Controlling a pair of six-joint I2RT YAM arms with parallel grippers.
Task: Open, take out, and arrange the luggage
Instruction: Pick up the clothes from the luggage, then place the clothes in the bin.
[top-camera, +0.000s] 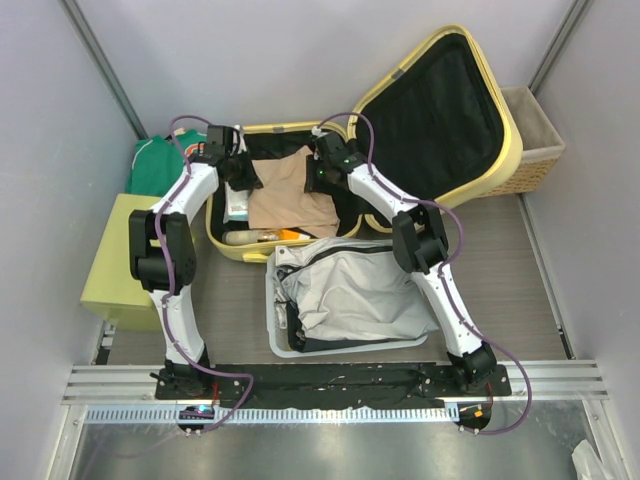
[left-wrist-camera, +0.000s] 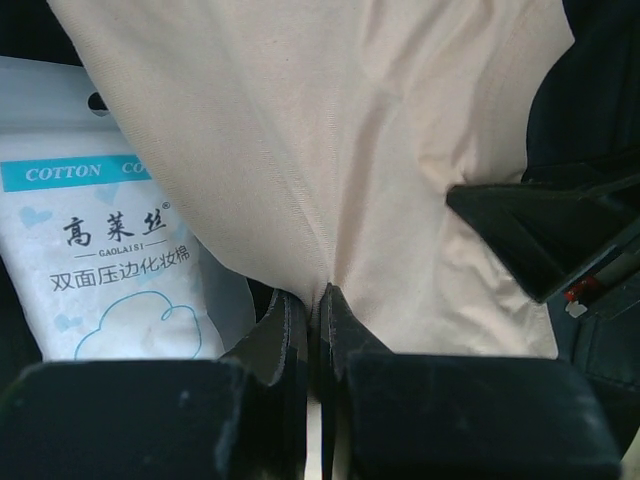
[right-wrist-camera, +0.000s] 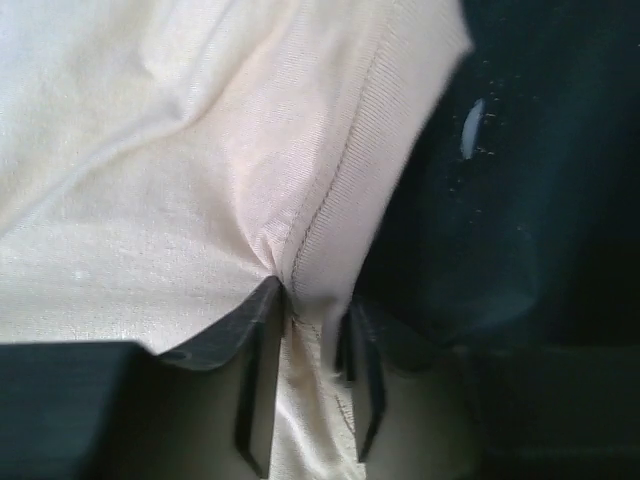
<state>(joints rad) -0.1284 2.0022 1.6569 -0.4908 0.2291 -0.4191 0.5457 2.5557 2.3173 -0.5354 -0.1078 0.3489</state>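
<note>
The luggage (top-camera: 516, 140) lies open, its lid leaning back on the right and its black-lined base on the left. A beige garment (top-camera: 290, 200) lies spread in the base. My left gripper (top-camera: 245, 172) is at the garment's far left corner and is shut on the cloth (left-wrist-camera: 330, 150), which is pinched between its tips (left-wrist-camera: 318, 295). My right gripper (top-camera: 322, 175) is partway along the garment's right edge. Its jaws (right-wrist-camera: 310, 310) have closed in on a bunched fold of the stitched hem (right-wrist-camera: 330, 200), and the cloth fills the gap between them.
A white pack of cotton pads (left-wrist-camera: 100, 270) lies in the base beside the garment. A white bin (top-camera: 272, 320) holding a grey-white bag stands in front of the luggage. A yellow-green box (top-camera: 110, 270) and a green garment (top-camera: 155, 165) are at the left. A wicker basket (top-camera: 540, 150) stands behind the lid.
</note>
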